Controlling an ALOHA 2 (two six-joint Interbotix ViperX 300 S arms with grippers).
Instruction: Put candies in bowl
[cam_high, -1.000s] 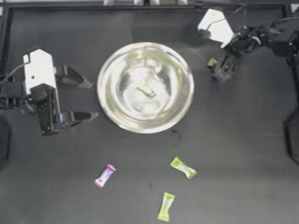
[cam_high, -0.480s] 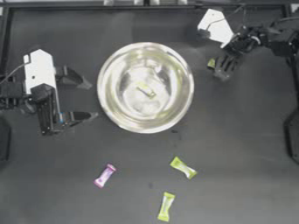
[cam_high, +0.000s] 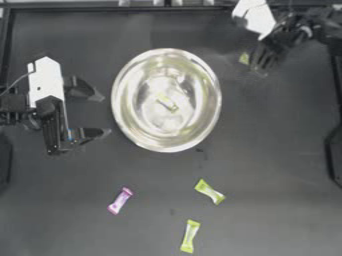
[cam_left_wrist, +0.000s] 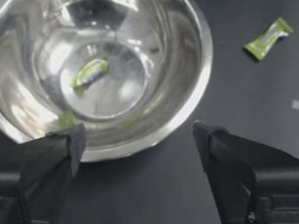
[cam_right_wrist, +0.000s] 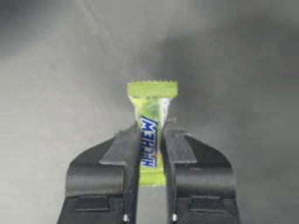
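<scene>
Dark bench (cam_high: 280, 150), matte, viewed from overhead. Silver bowl (cam_high: 165, 99) sits near centre, slightly toward the far edge; one yellow-green candy (cam_high: 167, 103) lies on its reflective floor, also seen in the left wrist view (cam_left_wrist: 90, 72).

Right gripper (cam_high: 262, 61) is at the far right of the bench, just beside the bowl's rim but apart from it. Its fingers (cam_right_wrist: 125, 153) are closed tight on a second yellow-green candy (cam_right_wrist: 149, 131), pinching the wrapper across its middle; one twisted end sticks out past the tips, the other shows between the finger bases. From overhead only a sliver of this candy shows at the tips (cam_high: 244, 58).

Left gripper (cam_high: 93, 112) is at the left of the bench, beside the bowl, fingers (cam_left_wrist: 55, 162) spread wide and holding nothing. Its wrist view looks across the bowl's near rim (cam_left_wrist: 175, 118).

Three candies lie loose on the near part of the bench, well apart from the bowl: pink-purple one (cam_high: 119, 200) toward the left, a yellow-green one (cam_high: 209, 191) nearer the bowl, another yellow-green one (cam_high: 190, 236) closest to the near edge.
</scene>
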